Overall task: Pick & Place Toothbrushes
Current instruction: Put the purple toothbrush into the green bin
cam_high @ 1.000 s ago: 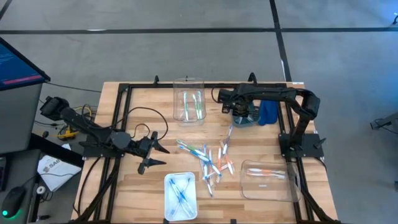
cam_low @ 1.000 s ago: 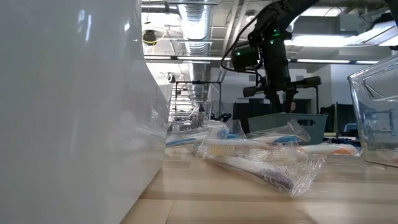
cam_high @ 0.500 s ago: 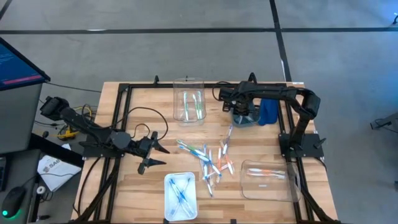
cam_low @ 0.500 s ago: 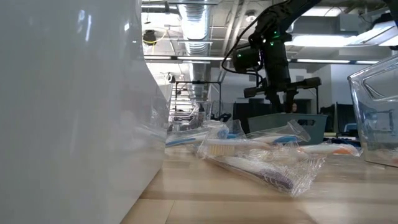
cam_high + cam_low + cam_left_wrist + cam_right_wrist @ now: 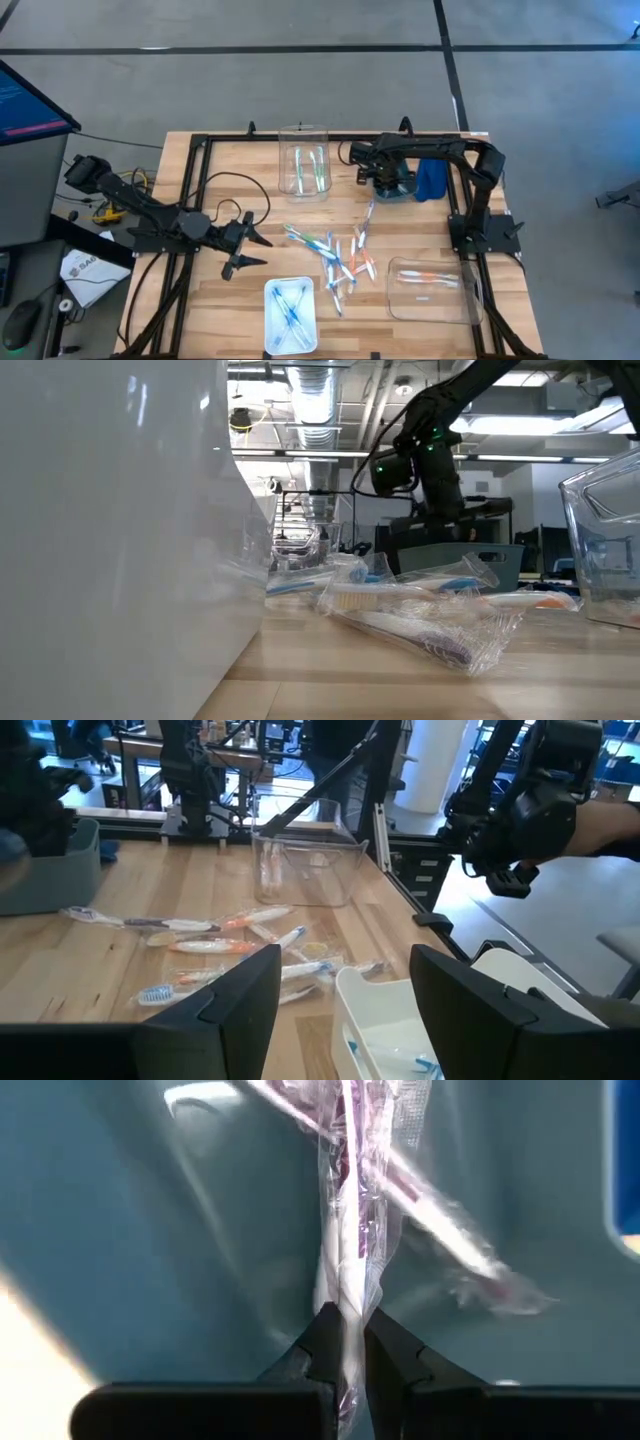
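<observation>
Bench [image 5: 220, 305]: pale wooden planks inside a black metal frame, standing on a grey floor crossed by dark lines.
Room: in the low view, ceiling ducts, strip lights and racks show beyond the bench; a monitor [image 5: 30, 100] stands off its 9 o'clock side.
Edges: frame rails run along all sides; bare wood lies around 7 o'clock and between the left arm and the heap.
Toothbrushes [image 5: 335, 255]: a loose wrapped heap at the bench centre, green, blue and orange parts showing; more lie sorted in the containers.
Tall clear container [image 5: 303, 160]: at 12 o'clock, green-handled brushes inside.
White tray [image 5: 290, 305]: at 6 o'clock, blue brushes inside.
Clear bin [image 5: 428, 290]: at 4 o'clock, orange brushes inside.
Grey-blue bin [image 5: 392, 188]: at 1 o'clock, beside a folded blue cloth [image 5: 431, 180].
Right claw [image 5: 343, 1342]: over the grey-blue bin, fingers clamped on one wrapped toothbrush [image 5: 345, 1200] hanging inside it.
Left claw [image 5: 250, 250]: at 9 o'clock, high over bare wood, fingers wide apart, holding nothing.
Obstruction: the white tray wall fills the low view's near side.
</observation>
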